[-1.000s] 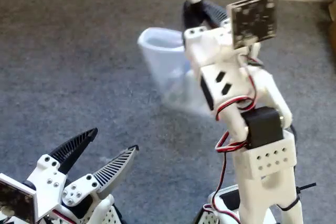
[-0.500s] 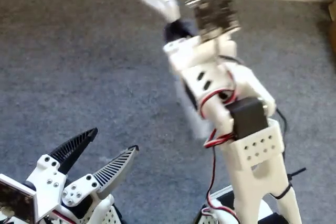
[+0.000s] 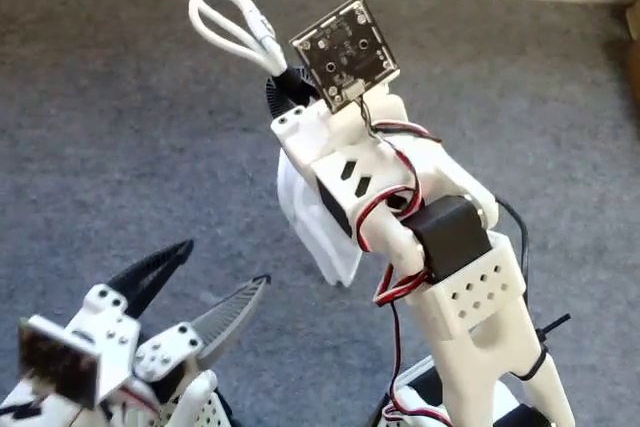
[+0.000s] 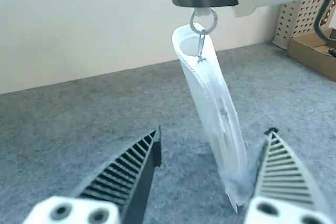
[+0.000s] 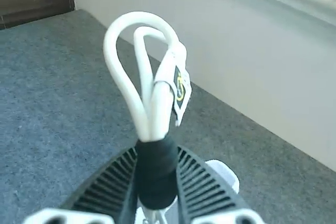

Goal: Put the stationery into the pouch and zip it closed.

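Right hand point(image 5: 156, 163): clenched on the black collar point(image 5: 155, 177) of a white cord loop point(image 5: 139, 72), with the loop standing up past the fingers. Just beneath, dangling by a metal ring point(image 4: 203, 20) and zip pull point(image 4: 200, 45): the pouch point(image 4: 215, 103), clear of the worktop point(image 3: 120, 127), somewhere over its middle. Left hand point(image 3: 222, 265): released, spread wide, at the near left corner, close to the pouch's lower end but apart from it.

Probably light, thin and floppy. Translucent film, likely slick, and apt to swing and twist on that ring. Contents too faint to tell. Best pinched on the stiffer seam beside the zip, near the mouth, rather than mid-panel, where it would likely just crumple. Steadying the lower end first may help.

Against a second ago: swung away from the far edge toward the near left corner, and now hanging edge-on under the arm instead of mouth-open farther off. Left hand tipped slightly, otherwise in place.
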You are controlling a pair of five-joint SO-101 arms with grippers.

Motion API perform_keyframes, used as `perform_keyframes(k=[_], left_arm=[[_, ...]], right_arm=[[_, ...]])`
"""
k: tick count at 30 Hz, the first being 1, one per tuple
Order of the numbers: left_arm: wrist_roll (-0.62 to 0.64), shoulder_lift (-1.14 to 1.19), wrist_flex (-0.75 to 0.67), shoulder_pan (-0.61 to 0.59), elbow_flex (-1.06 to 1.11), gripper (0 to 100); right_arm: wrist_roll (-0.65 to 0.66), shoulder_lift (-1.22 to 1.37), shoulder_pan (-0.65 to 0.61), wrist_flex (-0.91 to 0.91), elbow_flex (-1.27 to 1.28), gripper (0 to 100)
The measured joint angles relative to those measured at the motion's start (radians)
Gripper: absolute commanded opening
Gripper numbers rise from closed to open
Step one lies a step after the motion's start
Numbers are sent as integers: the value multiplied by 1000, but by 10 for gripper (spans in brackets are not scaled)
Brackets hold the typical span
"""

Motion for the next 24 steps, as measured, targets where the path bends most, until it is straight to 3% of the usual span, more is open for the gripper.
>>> perform_keyframes(k=[14, 24], left_arm=[[31, 0, -397, 0, 302, 287], [37, 2, -548, 12, 437, 241]], right_arm=[[5, 0, -40, 9, -40, 5], [5, 0, -43, 9, -40, 5]])
